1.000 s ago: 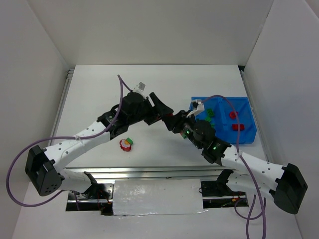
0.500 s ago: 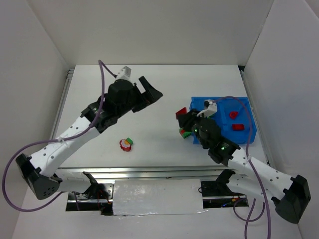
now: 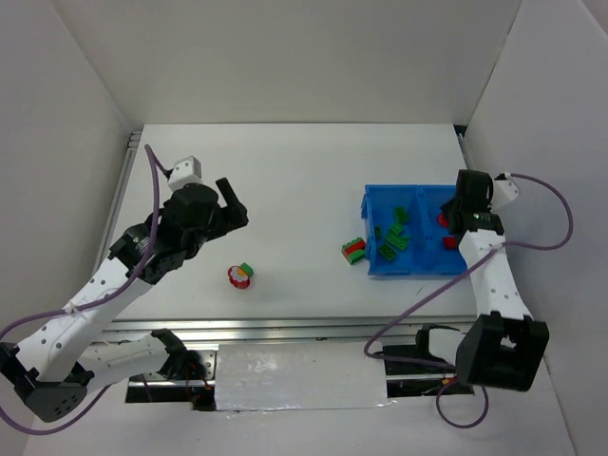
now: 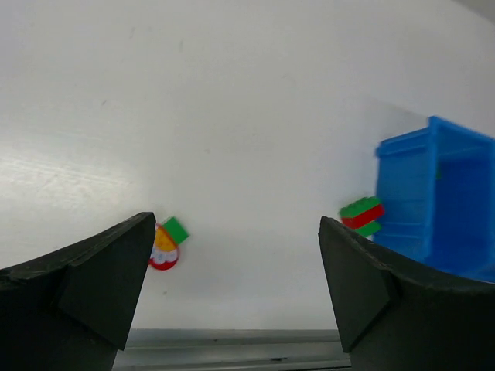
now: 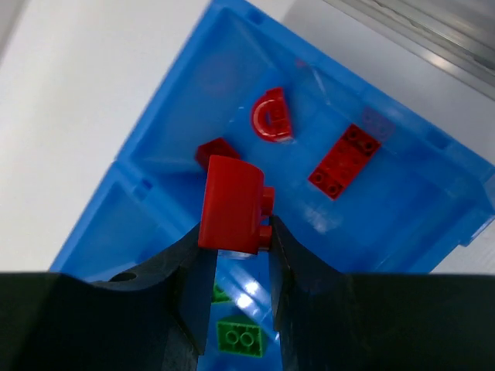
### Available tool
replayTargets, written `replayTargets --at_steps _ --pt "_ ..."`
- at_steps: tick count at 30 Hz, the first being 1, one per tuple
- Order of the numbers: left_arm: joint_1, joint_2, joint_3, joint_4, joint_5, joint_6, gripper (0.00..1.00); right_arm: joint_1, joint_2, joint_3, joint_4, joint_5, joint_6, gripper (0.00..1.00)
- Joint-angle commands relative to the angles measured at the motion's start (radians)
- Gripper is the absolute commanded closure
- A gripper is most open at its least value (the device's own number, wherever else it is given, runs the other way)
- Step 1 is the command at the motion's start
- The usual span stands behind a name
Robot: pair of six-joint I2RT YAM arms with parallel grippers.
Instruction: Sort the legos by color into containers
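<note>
The right pincer [image 5: 236,249] is pinching a red brick [image 5: 232,202] between its fingers and holding it above the blue bin [image 3: 418,187], over the right compartment and close to the middle wall. Two other red pieces [image 5: 344,158] are lying on the floor of that compartment, one of them a half-round shape. Several green bricks [image 3: 396,235] are sitting in the left compartment.

The left pincer [image 4: 232,224] is hanging well to the left of the bin, above the white counter [image 3: 304,171]. Its fingers are spread wide and gripping nothing.

Two items are lying out on the counter. A red-green stack [image 3: 354,251] is resting just beside the bin's outer left wall; whether it is touching the wall I cannot tell. Further left, near the left arm, a round red-white piece [image 3: 238,276] is lying with a small green brick [image 3: 247,269] right against it, both well apart from the bin.
</note>
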Motion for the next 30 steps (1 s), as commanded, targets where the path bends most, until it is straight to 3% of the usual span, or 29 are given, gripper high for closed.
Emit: replayTargets --at_steps 1,2,3,4,5,7,9,14,20,30 --pt "0.004 -0.035 -0.044 -0.094 -0.051 0.039 0.01 -0.038 0.091 0.103 -0.071 -0.009 -0.019 0.9" --pt "0.004 -0.052 -0.056 -0.1 -0.057 0.033 0.01 -0.046 0.122 0.104 -0.076 -0.021 -0.019 0.88" --pt "0.006 -0.058 -0.07 -0.106 -0.065 0.03 0.0 -0.057 0.129 0.106 -0.073 -0.027 -0.018 0.74" --pt "0.006 -0.064 -0.097 -0.104 -0.064 0.024 0.0 -0.058 0.133 0.104 -0.07 -0.031 -0.014 0.57" --pt "0.006 -0.073 -0.11 -0.1 -0.065 0.025 0.0 -0.06 0.133 0.1 -0.064 -0.03 -0.005 0.23" --pt "0.007 -0.075 -0.137 -0.101 -0.062 0.013 0.01 -0.06 0.128 0.097 -0.056 -0.042 -0.005 0.15" --pt "0.009 -0.061 -0.151 -0.103 -0.062 0.005 0.0 -0.057 0.12 0.104 -0.049 -0.082 -0.014 0.01" --pt "0.01 0.006 -0.188 -0.117 -0.03 -0.079 0.0 0.029 0.02 0.121 -0.05 -0.159 -0.072 0.0" --pt "0.01 0.065 -0.252 -0.158 -0.027 -0.304 0.01 0.32 -0.103 0.13 -0.081 -0.174 -0.114 0.01" --pt "0.01 0.15 -0.38 -0.092 0.001 -0.518 0.01 0.465 -0.194 0.042 -0.023 -0.266 -0.102 0.0"
